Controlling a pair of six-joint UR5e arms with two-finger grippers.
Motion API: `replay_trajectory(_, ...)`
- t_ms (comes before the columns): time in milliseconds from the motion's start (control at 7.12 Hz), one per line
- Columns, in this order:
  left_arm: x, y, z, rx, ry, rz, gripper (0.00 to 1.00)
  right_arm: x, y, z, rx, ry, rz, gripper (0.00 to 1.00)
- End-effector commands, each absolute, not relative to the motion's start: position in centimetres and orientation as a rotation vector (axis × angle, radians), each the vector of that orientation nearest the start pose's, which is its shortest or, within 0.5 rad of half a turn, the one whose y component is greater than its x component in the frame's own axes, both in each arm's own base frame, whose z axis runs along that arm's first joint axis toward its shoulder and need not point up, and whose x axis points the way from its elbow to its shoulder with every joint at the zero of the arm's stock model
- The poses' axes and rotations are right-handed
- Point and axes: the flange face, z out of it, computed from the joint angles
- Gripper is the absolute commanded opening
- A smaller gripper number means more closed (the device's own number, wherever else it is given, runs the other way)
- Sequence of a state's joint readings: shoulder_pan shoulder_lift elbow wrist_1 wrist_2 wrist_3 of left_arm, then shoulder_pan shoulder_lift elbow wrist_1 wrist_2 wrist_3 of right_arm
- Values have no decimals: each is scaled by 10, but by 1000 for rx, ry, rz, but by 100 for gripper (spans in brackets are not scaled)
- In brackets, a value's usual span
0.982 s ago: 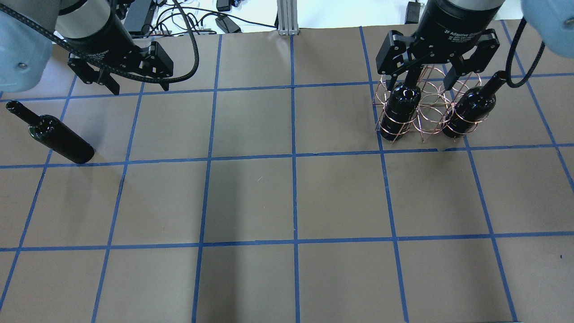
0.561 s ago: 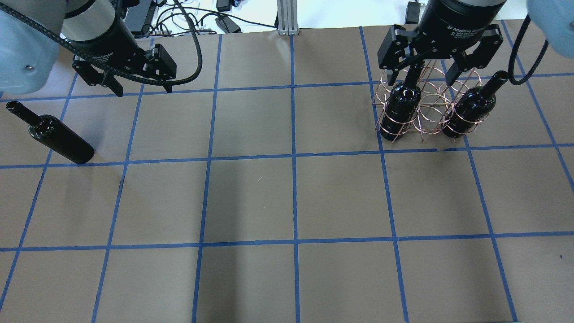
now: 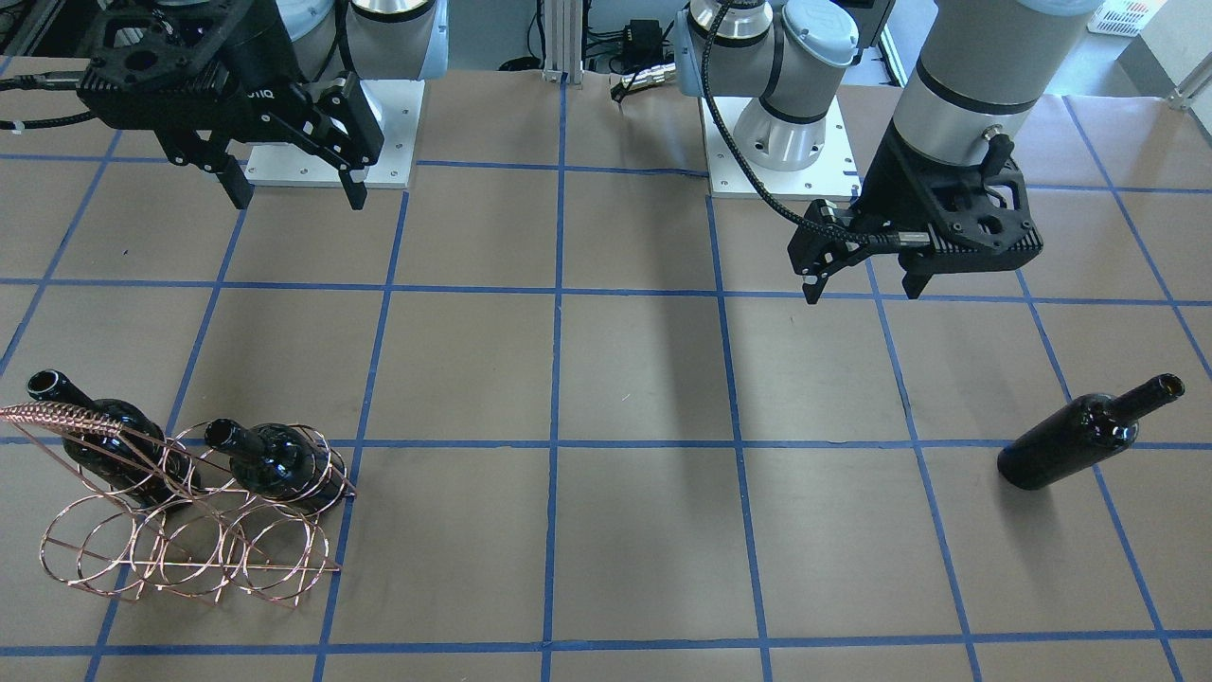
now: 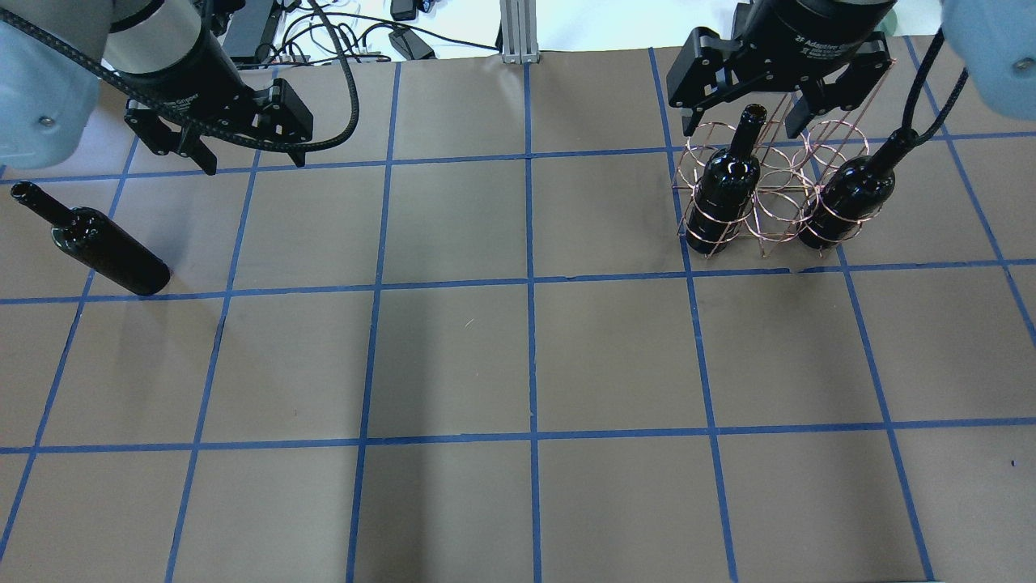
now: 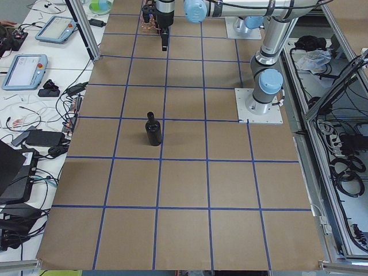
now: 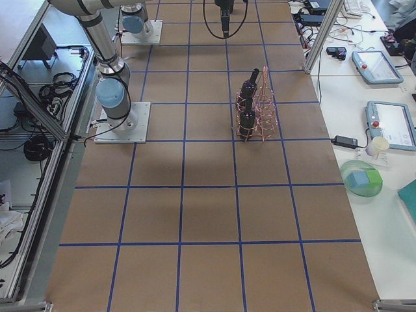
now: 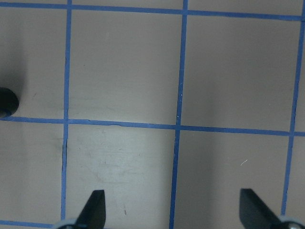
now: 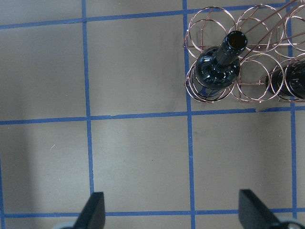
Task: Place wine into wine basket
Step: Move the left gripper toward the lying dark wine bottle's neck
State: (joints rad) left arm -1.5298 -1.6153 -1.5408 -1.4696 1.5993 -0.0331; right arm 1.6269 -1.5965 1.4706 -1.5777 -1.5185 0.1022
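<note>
**Exterior front-facing view.** You had the glossy black glass wine bottle (image 3: 1070, 445) standing upright at the right of the frame, neck toward the upper right. It was well apart from the copper thin-wire wine basket (image 3: 189, 554) at the lower left. The basket held a first seated bottle (image 3: 104, 445) and a second seated bottle (image 3: 279, 464), both leaning in their rings. The left gripper (image 3: 862, 289) hung over the brown paper table (image 3: 644, 379), up-frame of the standing bottle, jaws spread and empty. It was probably staged for the pick. The right gripper (image 3: 294, 189), likewise spread and empty, hung at the upper left, clear of the basket.

**Overhead exterior view.** The seated bottles occupied the outer ring columns. The ring between them was vacant and was the likely slot for the third bottle.

**Exterior left and exterior right views.** Both grippers were too small for you to judge their jaws.

**Left wrist-mounted view.** The jaws stood wide apart over bare paper. A dark rounded edge (image 7: 5, 102) at the left border was possibly the standing bottle.

**Right wrist-mounted view.** The jaws stood wide apart with nothing between them. The basket lay at the upper right.
</note>
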Motion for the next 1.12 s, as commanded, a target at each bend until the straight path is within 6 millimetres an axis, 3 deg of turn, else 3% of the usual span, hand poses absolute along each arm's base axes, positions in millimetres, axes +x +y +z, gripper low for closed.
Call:
replay_trajectory(0,-104,-524,494,-119,3101,-140,100,166,-479,550,65,3072,-201,100)
replay_trajectory(140,-97,-525,507,-109,3077,-177,100,166,-478,549,68,3072,-198,100)
replay_trajectory(281,-66,-531,514,-54,3061,-199,100,167,-479,543,72,3066,-178,100)
replay_trajectory(421,-15,-535,526,-20,3053,-221,100,166,-478,538,70,3071,-167,100)
replay_trajectory(561,18,-537,533,-2,3054,-239,100,166,-478,539,70,3071,-167,100)
replay_trajectory(702,48,-535,534,23,3069,-246,100,166,-478,538,68,3071,-167,100)
replay_trajectory(982,133,-530,525,110,3120,-273,100,166,-478,538,66,3074,-165,100)
